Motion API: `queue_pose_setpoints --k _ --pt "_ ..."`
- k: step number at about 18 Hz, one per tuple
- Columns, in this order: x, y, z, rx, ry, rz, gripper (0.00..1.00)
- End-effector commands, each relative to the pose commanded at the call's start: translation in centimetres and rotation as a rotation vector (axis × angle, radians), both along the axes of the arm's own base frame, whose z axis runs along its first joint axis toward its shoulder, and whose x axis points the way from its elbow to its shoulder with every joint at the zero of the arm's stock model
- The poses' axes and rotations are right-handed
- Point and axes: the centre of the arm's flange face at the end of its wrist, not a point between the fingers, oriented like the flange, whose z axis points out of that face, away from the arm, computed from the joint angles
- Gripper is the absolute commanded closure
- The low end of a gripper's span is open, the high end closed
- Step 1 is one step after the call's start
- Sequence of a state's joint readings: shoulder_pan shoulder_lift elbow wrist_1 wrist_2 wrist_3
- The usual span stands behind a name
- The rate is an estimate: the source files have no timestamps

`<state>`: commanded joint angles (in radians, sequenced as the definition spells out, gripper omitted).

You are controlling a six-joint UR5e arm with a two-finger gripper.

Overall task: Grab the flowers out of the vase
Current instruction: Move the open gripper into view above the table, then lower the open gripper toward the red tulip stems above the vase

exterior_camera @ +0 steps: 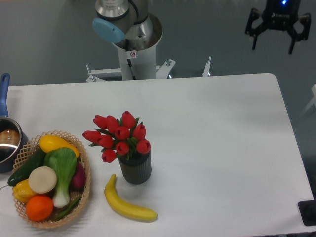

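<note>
Red flowers [120, 136] stand in the vase [135, 168] on the tabletop [212, 143]; the gripper [273, 45], fingers spread and empty, hangs far off.

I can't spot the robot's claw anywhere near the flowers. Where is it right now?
The gripper hangs open at the camera view's top right, beyond the table's far corner, far from the flowers in the vase.

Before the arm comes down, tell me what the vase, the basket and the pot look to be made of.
Vase: dark grey, matte, ribbed; likely ceramic or plastic, can't tell which. Basket: tan woven wicker, open lattice rim. Pot: shiny metal, reflective inside, with a blue handle, probably plastic.
</note>
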<state>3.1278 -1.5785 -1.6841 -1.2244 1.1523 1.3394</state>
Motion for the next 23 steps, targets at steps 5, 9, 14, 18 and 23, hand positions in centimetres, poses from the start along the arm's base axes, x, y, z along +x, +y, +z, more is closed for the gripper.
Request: queue_pose_setpoints --k 5,9,14,18,23 --pt "0.6 1.1 -1.3 0.057 -0.027 0.013 0.00" --pt "1.6 4.2 -1.8 0.080 -0.048 -0.033 0.00" --pt "3.2 8.2 -2.4 0.090 -0.064 -0.110 0.00" --pt "4.7 10.3 -3.2 0.084 -0.072 -0.163 0.00" --pt "8.2 13.4 -4.3 0.093 -0.069 -0.250 0.00"
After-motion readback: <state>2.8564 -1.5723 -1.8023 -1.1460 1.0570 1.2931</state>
